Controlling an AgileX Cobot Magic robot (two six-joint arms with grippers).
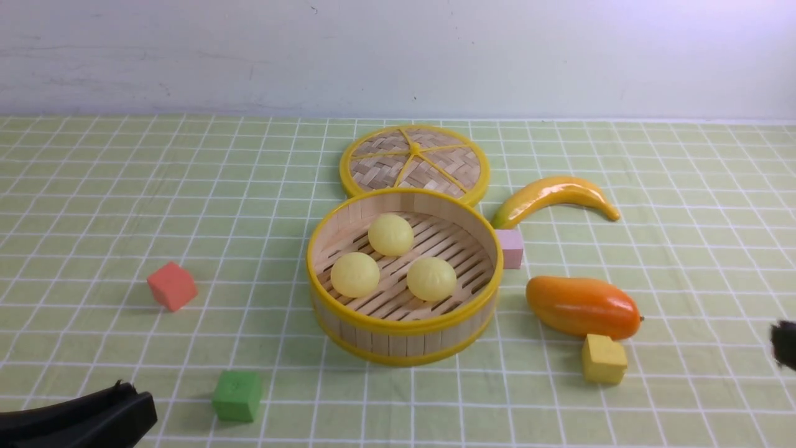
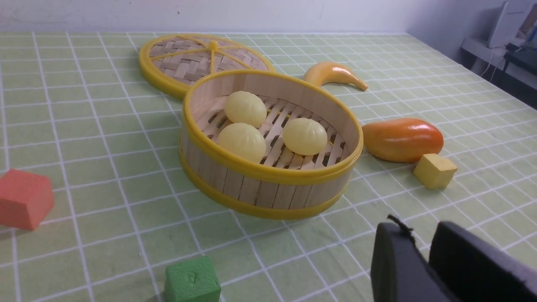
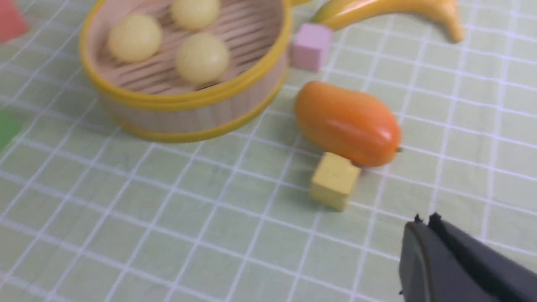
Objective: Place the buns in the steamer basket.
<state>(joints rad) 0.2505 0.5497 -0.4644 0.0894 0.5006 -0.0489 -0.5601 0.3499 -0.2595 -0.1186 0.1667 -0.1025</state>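
The steamer basket (image 1: 398, 342) stands mid-table, a round bamboo tray with yellow rims. All three pale yellow buns lie on its slatted floor: one at the back (image 1: 390, 234), one front left (image 1: 355, 274), one front right (image 1: 431, 279). The left wrist view shows the same basket (image 2: 260, 188) and buns (image 2: 305, 135). My left gripper (image 2: 420, 228) hovers well above the table's front left, well short of the basket, open by a narrow gap and empty. My right gripper (image 3: 423, 220) is shut on nothing, off to the right of the basket (image 3: 188, 117), near the frame's right edge (image 1: 785, 342).
The woven lid (image 1: 415, 163) lies flat behind the basket. A banana (image 1: 553, 196), pink cube (image 1: 511, 247), orange mango (image 1: 581, 306) and yellow cube (image 1: 603, 359) sit to its right. A red cube (image 1: 172, 285) and green cube (image 1: 237, 396) lie to the left.
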